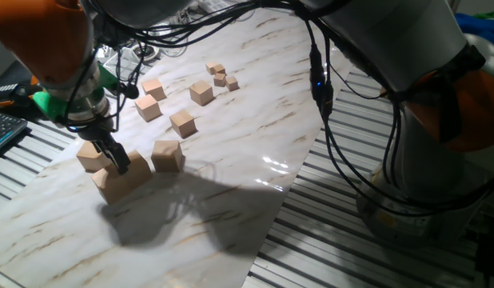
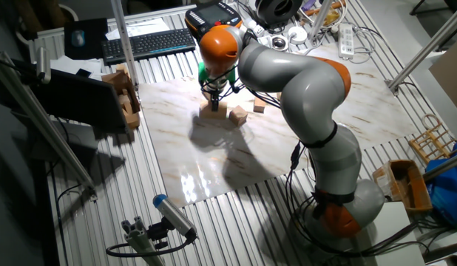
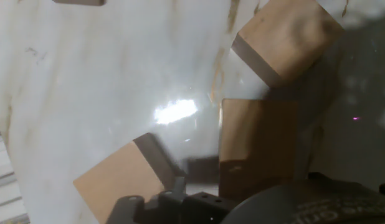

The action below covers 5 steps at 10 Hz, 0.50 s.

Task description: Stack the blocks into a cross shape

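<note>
Three large tan wooden blocks lie at the near left of the marble board: one at the left [image 1: 90, 157], one in front [image 1: 123, 179], one at the right [image 1: 167, 154]. A fourth large block does not show apart from these. My gripper [image 1: 117, 160] points down with its fingers wide open. Its tips are at the top edge of the front block, between it and the left block, and hold nothing. The hand view shows three blocks close below: upper right [image 3: 280, 37], centre [image 3: 258, 146], lower left [image 3: 118, 180]. In the other fixed view the gripper [image 2: 214, 102] is over the blocks [image 2: 238, 114].
Several medium wooden cubes [image 1: 183, 122] lie behind the blocks, with tiny cubes [image 1: 220, 76] farther back. The marble board [image 1: 231, 184] lies on a slatted metal table. A keyboard [image 1: 1, 132] is at the left edge. Cables [image 1: 323, 88] hang from the arm.
</note>
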Each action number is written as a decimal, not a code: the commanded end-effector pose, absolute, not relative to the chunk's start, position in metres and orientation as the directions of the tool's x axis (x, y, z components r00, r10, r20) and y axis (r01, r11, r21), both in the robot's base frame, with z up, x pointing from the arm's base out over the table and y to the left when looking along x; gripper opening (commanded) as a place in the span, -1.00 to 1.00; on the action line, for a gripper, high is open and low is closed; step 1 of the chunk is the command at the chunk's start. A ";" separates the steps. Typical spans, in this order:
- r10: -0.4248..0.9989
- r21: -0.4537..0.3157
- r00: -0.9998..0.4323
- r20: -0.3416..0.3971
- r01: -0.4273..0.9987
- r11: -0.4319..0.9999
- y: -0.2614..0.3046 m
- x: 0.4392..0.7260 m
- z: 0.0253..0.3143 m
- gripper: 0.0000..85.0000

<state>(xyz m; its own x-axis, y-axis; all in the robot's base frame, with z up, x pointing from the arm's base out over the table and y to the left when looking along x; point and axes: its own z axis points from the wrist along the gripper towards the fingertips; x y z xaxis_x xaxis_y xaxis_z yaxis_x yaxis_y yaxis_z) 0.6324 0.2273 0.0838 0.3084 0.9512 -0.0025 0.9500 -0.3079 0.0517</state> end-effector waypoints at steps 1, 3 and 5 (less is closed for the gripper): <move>0.951 0.053 0.310 -0.002 0.949 -0.309 0.227 0.631 0.082 1.00; 0.950 0.047 0.313 -0.004 0.949 -0.312 0.227 0.629 0.077 1.00; 0.945 0.042 0.326 -0.003 0.945 -0.326 0.228 0.627 0.072 1.00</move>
<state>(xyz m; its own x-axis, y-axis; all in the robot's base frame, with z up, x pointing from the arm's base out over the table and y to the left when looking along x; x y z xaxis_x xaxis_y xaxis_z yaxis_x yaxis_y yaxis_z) 0.6271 0.2275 0.0714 0.3262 0.9453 -0.0032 0.9445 -0.3258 0.0421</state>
